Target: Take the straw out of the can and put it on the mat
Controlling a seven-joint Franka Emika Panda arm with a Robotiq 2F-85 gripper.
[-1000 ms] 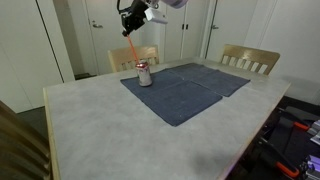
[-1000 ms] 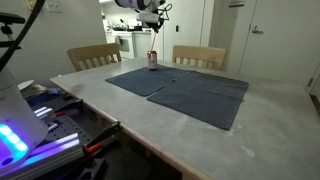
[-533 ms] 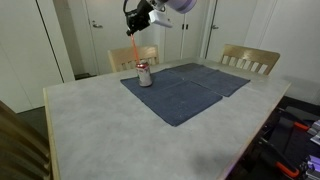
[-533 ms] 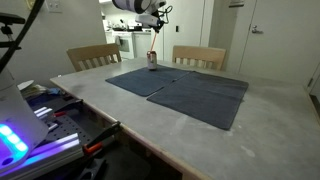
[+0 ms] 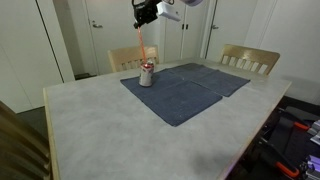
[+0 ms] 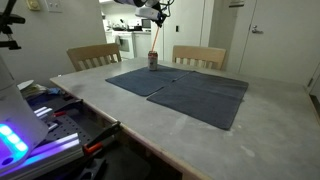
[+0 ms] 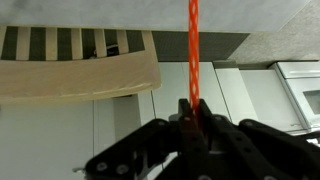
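Note:
The gripper (image 5: pixel 146 12) is high above the table's far side, shut on the top of the thin red-orange straw (image 5: pixel 142 42). The straw hangs nearly straight down, and its lower end is at the top of the silver can (image 5: pixel 147 74). I cannot tell whether the tip is still inside. The can stands upright on the far corner of the dark blue mat (image 5: pixel 185 92). Can (image 6: pixel 152 60) and mat (image 6: pixel 185 88) show in both exterior views. In the wrist view the straw (image 7: pixel 193 40) runs out from between the closed fingers of the gripper (image 7: pixel 196 112).
Two wooden chairs (image 5: pixel 248 58) (image 5: pixel 128 57) stand at the table's far side; one chair back shows in the wrist view (image 7: pixel 80 72). The pale table top (image 5: pixel 110 125) surrounds the mat. Cluttered gear lies beside the table (image 6: pixel 40 120).
The gripper has moved up and sideways over the can with the straw. The straw was more tilted; it now hangs nearly vertical above the can.

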